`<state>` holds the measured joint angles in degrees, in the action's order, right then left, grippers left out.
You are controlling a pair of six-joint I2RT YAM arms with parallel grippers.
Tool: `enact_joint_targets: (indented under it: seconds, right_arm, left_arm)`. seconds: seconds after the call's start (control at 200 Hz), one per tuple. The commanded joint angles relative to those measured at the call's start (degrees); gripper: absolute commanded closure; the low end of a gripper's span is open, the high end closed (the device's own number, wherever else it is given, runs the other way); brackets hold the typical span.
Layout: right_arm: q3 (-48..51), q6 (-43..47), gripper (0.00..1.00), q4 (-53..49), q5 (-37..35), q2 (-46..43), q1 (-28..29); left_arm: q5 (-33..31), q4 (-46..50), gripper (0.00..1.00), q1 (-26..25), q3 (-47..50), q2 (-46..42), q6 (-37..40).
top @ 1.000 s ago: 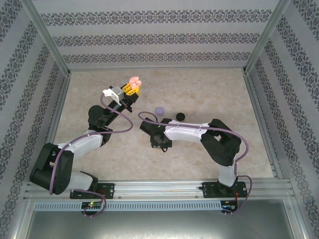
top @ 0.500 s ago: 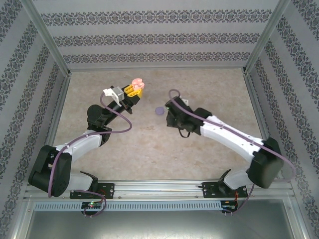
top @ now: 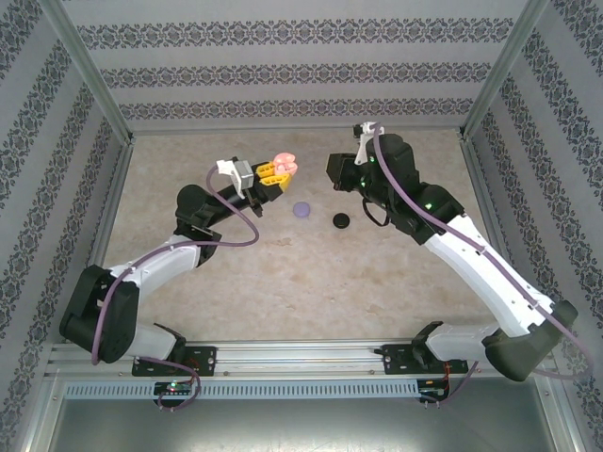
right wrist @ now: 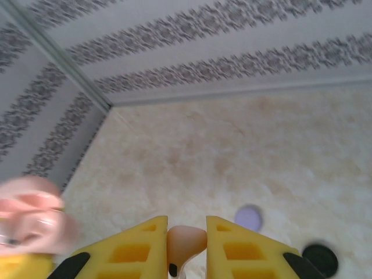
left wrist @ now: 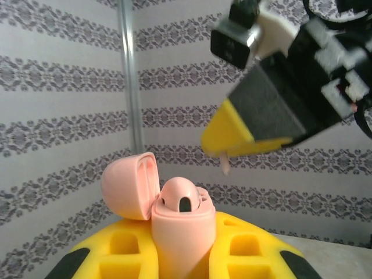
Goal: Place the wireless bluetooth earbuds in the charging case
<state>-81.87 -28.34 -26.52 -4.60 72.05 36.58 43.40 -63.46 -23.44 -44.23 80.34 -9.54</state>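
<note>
Bright, even, diffuse light; only faint, soft shadows lie on the beige speckled tabletop (top: 377,273). Overhead view sharp, its verticals splaying toward the corners. Right wrist view: round pink plastic charging case (right wrist: 32,215), lower left, smeared by blur; small pinkish-tan earbud (right wrist: 186,239), bottom centre, soft. Left wrist view renders that case crisply.

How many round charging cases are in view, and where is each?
3. The open pink plastic case is held by the left gripper; the light purple case and the black case lie apart on the beige table. More may be hidden.
</note>
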Motion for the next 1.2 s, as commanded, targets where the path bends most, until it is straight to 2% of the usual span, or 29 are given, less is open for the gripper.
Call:
enact_joint_targets:
  seconds: [0.0,0.21,0.435,1.194]
  right_arm:
    - [-1.4,5.1,0.81,4.0,4.4,-1.2,-0.2]
    - [0.2,6.9,0.81,7.3,7.4,-2.5,-0.1]
    - [1.6,6.3,0.81,8.3,7.5,-2.9,0.7]
    - [3.4,5.1,0.82,9.7,7.0,0.2,1.8]
  left_arm:
    - [2.2,1.1,1.0,-1.8,-3.0,1.8,1.4]
    - [2.4,1.0,1.0,-4.2,-6.3,5.5,1.2]
    - [2.8,0.9,1.0,-5.4,-8.3,7.8,1.3]
    - [3.6,0.2,1.0,-6.1,-8.9,8.2,1.1]
